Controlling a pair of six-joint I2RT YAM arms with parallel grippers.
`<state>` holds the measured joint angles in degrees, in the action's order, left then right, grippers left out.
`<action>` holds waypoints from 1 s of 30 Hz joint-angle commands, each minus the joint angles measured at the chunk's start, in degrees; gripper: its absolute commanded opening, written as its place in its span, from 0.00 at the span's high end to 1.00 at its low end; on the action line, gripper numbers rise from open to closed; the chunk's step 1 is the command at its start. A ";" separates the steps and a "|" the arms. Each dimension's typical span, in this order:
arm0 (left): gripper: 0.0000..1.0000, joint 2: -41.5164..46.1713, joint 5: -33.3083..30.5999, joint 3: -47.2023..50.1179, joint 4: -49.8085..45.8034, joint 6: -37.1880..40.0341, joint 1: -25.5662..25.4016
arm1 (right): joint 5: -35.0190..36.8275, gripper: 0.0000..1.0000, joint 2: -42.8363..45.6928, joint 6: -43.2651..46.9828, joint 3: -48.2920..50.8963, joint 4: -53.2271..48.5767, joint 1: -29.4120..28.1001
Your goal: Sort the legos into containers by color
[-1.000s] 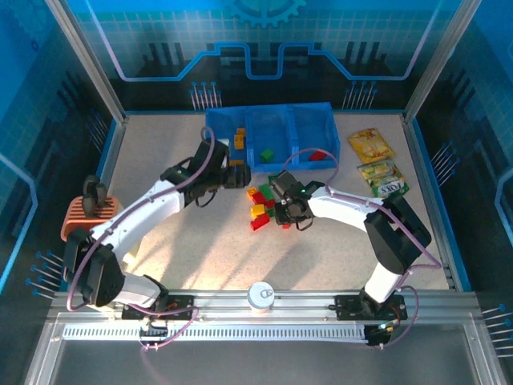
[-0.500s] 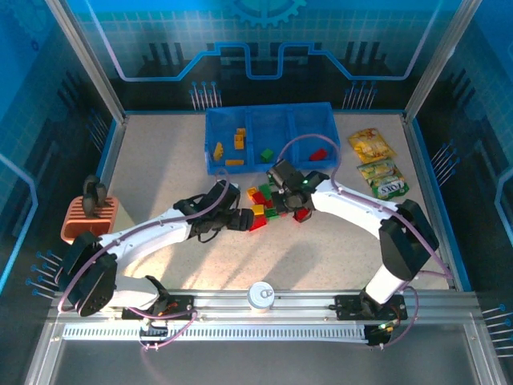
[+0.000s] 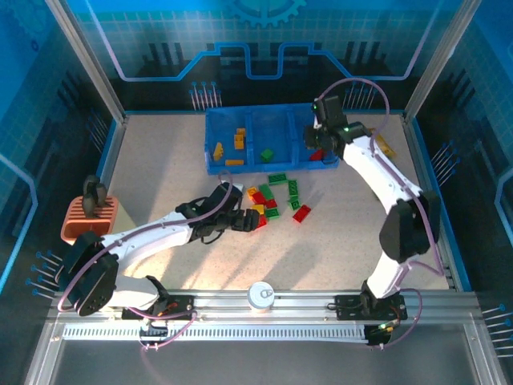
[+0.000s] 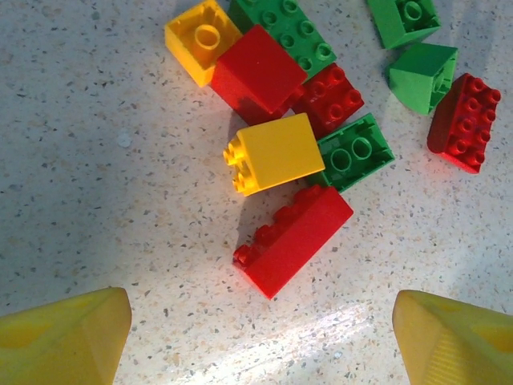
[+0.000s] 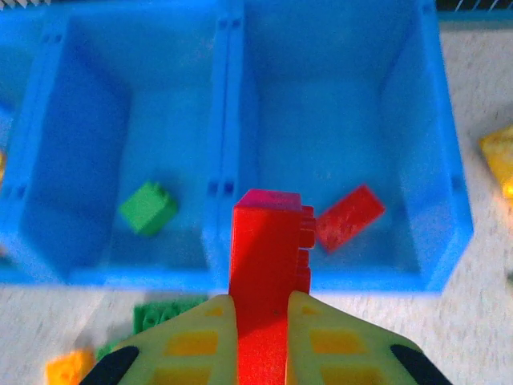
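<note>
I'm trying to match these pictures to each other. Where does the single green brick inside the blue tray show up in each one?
Top view: the green brick lies in the middle compartment of the blue tray, close to the wall nearest the arms.
Right wrist view: the green brick sits lower left, in the tray's middle compartment.
Shared landmark: the divider wall just right of the brick.

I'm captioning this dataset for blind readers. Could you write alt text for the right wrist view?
The right gripper grips a red lego above the near wall of the blue tray. Beyond it, one compartment holds a green lego, the next a second red lego.
</note>
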<state>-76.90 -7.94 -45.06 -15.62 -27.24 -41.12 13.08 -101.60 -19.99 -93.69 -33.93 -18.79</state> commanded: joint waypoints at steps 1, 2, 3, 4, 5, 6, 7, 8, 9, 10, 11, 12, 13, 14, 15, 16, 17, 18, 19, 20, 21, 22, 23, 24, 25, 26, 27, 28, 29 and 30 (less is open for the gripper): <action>0.14 -1.32 1.69 -0.06 1.55 0.64 -0.90 | -2.38 0.82 -8.40 1.81 -4.56 1.23 2.86; 0.14 -1.83 1.79 -0.44 1.26 0.79 -0.97 | -2.96 0.79 -10.24 1.78 -6.13 1.37 3.35; 0.14 -2.22 1.88 -0.87 1.12 0.99 -0.99 | -3.56 0.70 -11.51 1.77 -7.50 1.14 3.52; 0.14 -2.73 2.26 -1.17 1.03 1.34 -1.01 | -4.43 0.59 -12.29 1.90 -8.92 0.38 3.64; 0.14 -3.31 2.58 -1.51 1.03 1.79 -1.06 | -4.85 0.54 -12.18 2.23 -9.63 0.14 3.43; 0.14 -3.93 2.68 -1.81 0.98 2.18 -1.06 | -4.33 0.49 -11.35 2.36 -9.31 0.74 3.08; 0.14 -4.84 2.58 -2.26 0.74 2.70 -1.07 | -4.16 0.46 -10.09 2.45 -8.46 1.65 2.80; 0.14 -6.05 2.18 -3.07 0.08 3.18 -1.07 | -4.16 0.43 -8.73 2.18 -7.53 2.10 2.71; 0.14 -7.25 1.72 -3.96 -0.81 3.71 -1.09 | -4.27 0.42 -7.64 1.98 -6.78 2.23 2.64; 0.15 -8.86 1.31 -5.07 -1.66 4.23 -1.13 | -4.46 0.42 -6.21 1.77 -5.79 2.20 2.52; 0.15 -10.37 1.10 -5.98 -2.44 4.98 -1.30 | -4.50 0.42 -4.45 1.58 -4.18 2.49 2.32; 0.15 -11.58 0.96 -6.73 -2.85 5.54 -1.33 | -4.54 0.42 -2.61 1.32 -2.25 3.14 2.12; 0.16 -12.76 0.98 -7.49 -3.10 6.12 -1.41 | -4.65 0.42 -0.25 1.20 0.50 4.40 1.83; 0.16 -13.67 0.95 -8.12 -3.19 6.67 -1.55 | -4.67 0.42 2.26 0.98 3.47 5.43 1.51; 0.17 -14.44 1.08 -8.64 -3.35 7.27 -1.58 | -4.57 0.42 4.42 0.71 5.87 6.13 1.24; 0.19 -15.35 1.18 -9.30 -3.60 7.87 -1.59 | -4.85 0.42 6.88 0.21 9.02 7.10 1.10; 0.20 -16.45 1.42 -9.98 -4.00 8.36 -1.60 | -5.01 0.42 9.34 -0.33 12.32 8.09 0.92; 0.20 -17.26 1.65 -10.57 -4.47 8.60 -1.59 | -5.13 0.42 11.31 -0.95 15.09 9.00 0.86; 0.22 -18.30 1.92 -11.36 -4.98 8.98 -1.69 | -5.23 0.41 13.32 -1.71 18.16 9.83 0.77; 0.22 -19.24 2.23 -12.01 -5.60 9.22 -1.83 | -5.42 0.42 15.54 -2.40 21.26 10.81 0.77; 0.23 -20.02 2.23 -12.46 -5.90 9.44 -1.93 | -5.47 0.41 17.04 -2.94 23.76 11.47 0.72; 0.24 -20.89 2.24 -13.00 -6.17 9.48 -2.03 | -5.62 0.41 18.55 -3.66 26.36 12.13 0.69; 0.26 -21.73 2.22 -13.57 -6.65 9.53 -2.18 | -5.80 0.42 19.93 -4.26 28.95 12.86 0.72; 0.28 -22.28 2.16 -13.88 -6.86 9.69 -2.33 | -5.91 0.41 20.91 -4.67 30.93 13.28 0.75; 0.31 -23.00 1.99 -14.19 -6.90 9.87 -2.45 | -5.85 0.41 21.84 -5.03 33.12 13.74 0.78; 0.34 -23.67 1.81 -14.46 -6.93 10.07 -2.64 | -5.77 0.41 22.59 -5.33 34.94 13.98 0.90; 0.37 -24.33 1.55 -14.69 -6.91 10.33 -2.72 | -5.81 0.41 23.13 -5.64 36.47 14.19 1.02; 0.42 -25.18 1.12 -15.24 -7.35 10.63 -2.86 | -6.19 0.41 23.69 -5.89 37.93 14.48 1.40; 0.48 -25.85 0.73 -16.15 -8.46 10.87 -3.13 | -6.57 0.41 24.24 -6.16 39.31 14.72 1.67; 0.55 -26.26 0.17 -17.25 -10.05 11.11 -3.64 | -6.78 0.42 24.91 -6.37 40.24 14.69 1.88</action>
<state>-101.62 -6.61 -59.35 -21.50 -17.65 -43.72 7.60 -79.40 -24.43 -55.61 -21.76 -17.50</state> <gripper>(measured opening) 0.472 0.585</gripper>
